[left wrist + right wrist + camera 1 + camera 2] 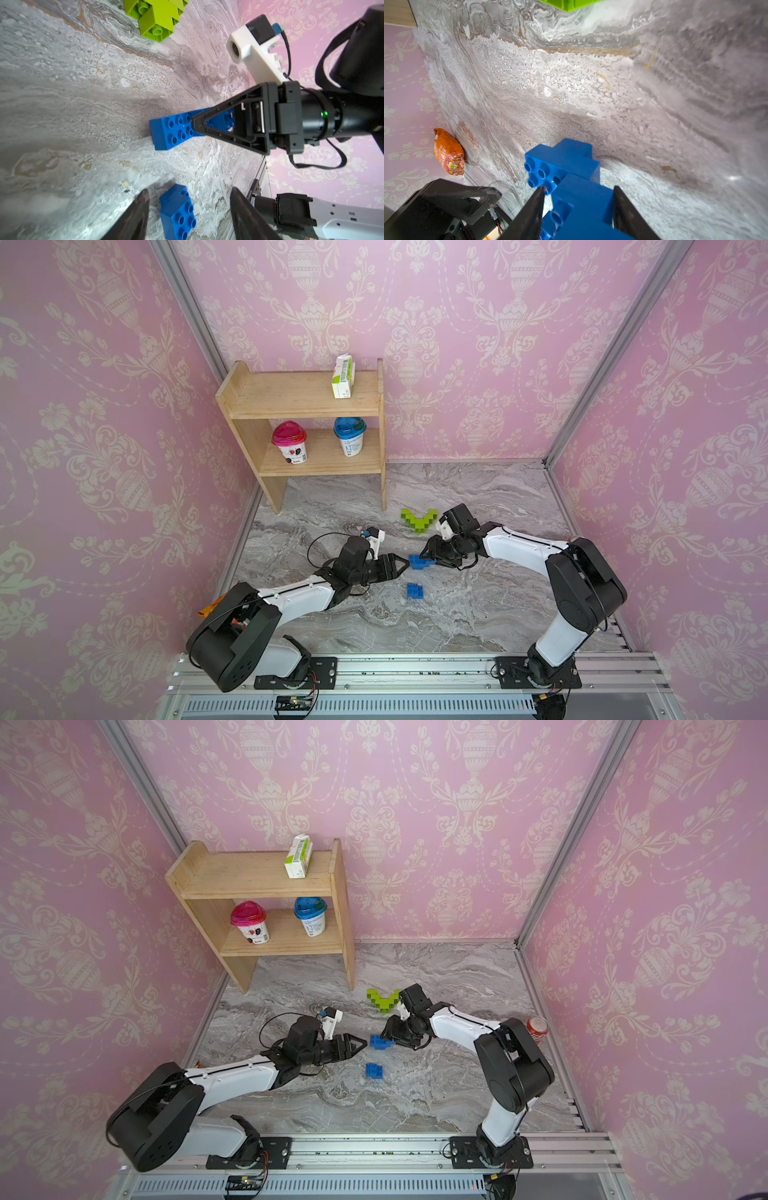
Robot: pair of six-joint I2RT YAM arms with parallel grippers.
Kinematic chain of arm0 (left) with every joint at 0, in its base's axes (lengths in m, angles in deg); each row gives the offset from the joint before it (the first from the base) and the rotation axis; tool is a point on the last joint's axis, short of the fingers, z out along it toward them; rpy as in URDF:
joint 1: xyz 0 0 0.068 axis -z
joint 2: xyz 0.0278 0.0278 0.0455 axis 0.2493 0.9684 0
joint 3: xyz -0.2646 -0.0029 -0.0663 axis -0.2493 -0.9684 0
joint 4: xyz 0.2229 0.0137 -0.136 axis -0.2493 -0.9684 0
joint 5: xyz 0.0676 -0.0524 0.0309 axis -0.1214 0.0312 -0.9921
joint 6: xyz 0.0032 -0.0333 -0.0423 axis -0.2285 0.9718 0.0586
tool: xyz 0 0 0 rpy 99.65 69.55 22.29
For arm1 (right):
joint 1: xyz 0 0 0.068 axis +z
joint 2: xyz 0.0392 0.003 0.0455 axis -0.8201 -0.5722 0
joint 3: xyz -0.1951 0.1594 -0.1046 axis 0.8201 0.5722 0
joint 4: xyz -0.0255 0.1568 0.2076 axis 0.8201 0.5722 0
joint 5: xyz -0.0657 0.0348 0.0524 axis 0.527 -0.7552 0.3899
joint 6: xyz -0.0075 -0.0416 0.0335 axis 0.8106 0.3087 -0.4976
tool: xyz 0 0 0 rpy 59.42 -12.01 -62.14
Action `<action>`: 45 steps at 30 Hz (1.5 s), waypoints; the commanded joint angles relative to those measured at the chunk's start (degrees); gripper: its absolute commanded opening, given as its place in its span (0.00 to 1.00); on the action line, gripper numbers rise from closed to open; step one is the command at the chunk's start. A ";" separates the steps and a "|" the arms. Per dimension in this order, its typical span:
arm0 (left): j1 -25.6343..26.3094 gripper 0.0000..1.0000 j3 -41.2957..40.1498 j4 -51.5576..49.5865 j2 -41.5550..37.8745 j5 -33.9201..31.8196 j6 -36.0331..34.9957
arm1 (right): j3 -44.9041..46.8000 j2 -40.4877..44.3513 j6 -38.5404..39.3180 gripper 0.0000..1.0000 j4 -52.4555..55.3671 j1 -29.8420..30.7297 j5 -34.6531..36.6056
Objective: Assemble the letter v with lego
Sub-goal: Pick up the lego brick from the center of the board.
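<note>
1 lime-green lego V (419,520) lies finished beyond the right claw (428,558), which grips a half-built blue lego stair (417,562); left claw (403,566) open beside it

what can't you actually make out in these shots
- blue lego stack: right wrist view, frame edge and right gripper hide its gripped end.
- green lego v: right wrist view, frame edge cuts off almost all.
- soda can: in a top view, partly behind right arm.
</note>
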 commanded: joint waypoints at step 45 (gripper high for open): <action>11.79 0.85 16.14 -27.78 7.12 -8.08 -36.41 | -4.25 -0.63 3.59 0.52 6.23 0.87 1.76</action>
